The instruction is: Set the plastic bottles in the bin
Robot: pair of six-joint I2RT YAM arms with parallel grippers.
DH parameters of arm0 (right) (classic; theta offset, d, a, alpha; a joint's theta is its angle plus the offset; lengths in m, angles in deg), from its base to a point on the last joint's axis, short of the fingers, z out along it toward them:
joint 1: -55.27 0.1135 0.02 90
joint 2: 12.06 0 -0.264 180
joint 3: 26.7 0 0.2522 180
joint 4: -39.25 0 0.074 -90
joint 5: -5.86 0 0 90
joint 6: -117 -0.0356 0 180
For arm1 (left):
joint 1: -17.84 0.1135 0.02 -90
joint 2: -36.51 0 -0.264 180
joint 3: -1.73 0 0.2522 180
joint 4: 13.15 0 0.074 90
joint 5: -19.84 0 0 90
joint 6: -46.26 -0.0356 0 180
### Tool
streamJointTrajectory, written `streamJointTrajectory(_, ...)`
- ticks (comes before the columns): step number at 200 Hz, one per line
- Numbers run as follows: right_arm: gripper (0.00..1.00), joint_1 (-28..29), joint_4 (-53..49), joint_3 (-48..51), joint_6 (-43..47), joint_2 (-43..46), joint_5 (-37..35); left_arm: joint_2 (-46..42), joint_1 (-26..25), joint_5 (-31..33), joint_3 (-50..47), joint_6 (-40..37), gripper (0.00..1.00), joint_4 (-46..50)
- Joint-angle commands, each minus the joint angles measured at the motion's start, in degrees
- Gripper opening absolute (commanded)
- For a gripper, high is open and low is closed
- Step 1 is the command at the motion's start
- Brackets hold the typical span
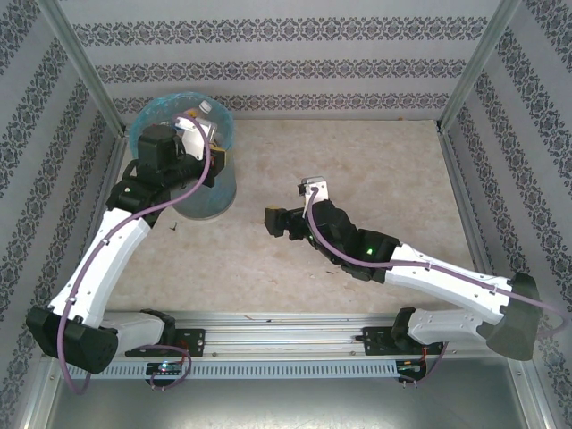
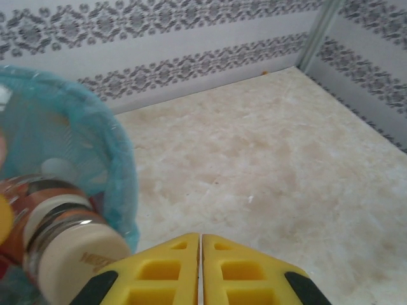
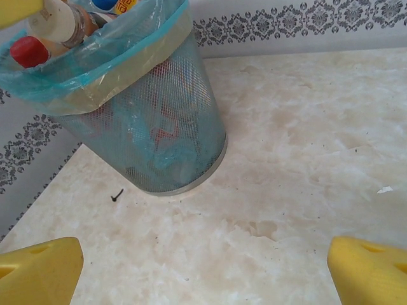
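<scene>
The bin (image 1: pixel 201 201) is a round mesh bucket lined with a light-blue bag, standing at the back left of the table. Plastic bottles (image 3: pixel 60 22) are piled up to its rim, among them a red-capped one (image 3: pixel 28 51) and a cream-capped one (image 2: pixel 76 254). My left gripper (image 2: pixel 201 237) is shut with nothing between its yellow fingers. It hovers just right of the bin's rim (image 2: pixel 124 171), and in the top view the left gripper (image 1: pixel 217 164) sits over the bin's right edge. My right gripper (image 3: pixel 203 260) is open and empty, high over the table, facing the bin (image 3: pixel 159 127) from the right.
The marble-pattern tabletop (image 1: pixel 375 170) is bounded by patterned walls and metal corner posts (image 1: pixel 469 67). A small dark speck (image 3: pixel 116 196) lies on the table near the bin's base. The right gripper (image 1: pixel 273 220) is near the table's middle.
</scene>
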Motion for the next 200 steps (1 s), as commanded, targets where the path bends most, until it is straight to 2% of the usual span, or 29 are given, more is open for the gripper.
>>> streamJointTrajectory(1,0.98,-0.7,-0.3,-1.4,-1.1,-0.3,0.5,0.5,-0.1,5.2,-0.5,0.8,0.09,2.9)
streamJointTrajectory(49,0.98,-0.9,-0.5,-1.2,-1.9,-0.7,1.1,-0.2,0.9,6.9,-4.3,6.5,0.04,0.2)
streamJointTrajectory(95,0.98,-1.0,-0.9,-1.8,-2.1,-1.3,1.9,-0.4,2.5,7.2,-1.8,10.9,0.04,1.9)
streamJointTrajectory(129,0.98,-1.1,-1.0,-1.6,-2.4,-1.0,1.8,-1.2,2.5,2.2,2.0,13.6,0.03,2.2)
streamJointTrajectory(177,0.98,-1.1,-1.3,-1.4,-2.5,-0.6,1.7,-2.0,2.6,2.8,6.0,16.3,0.04,3.2)
streamJointTrajectory(200,0.98,-1.3,-1.4,-1.4,-2.2,-0.6,1.7,-0.9,2.5,-1.7,6.6,19.2,0.03,1.4)
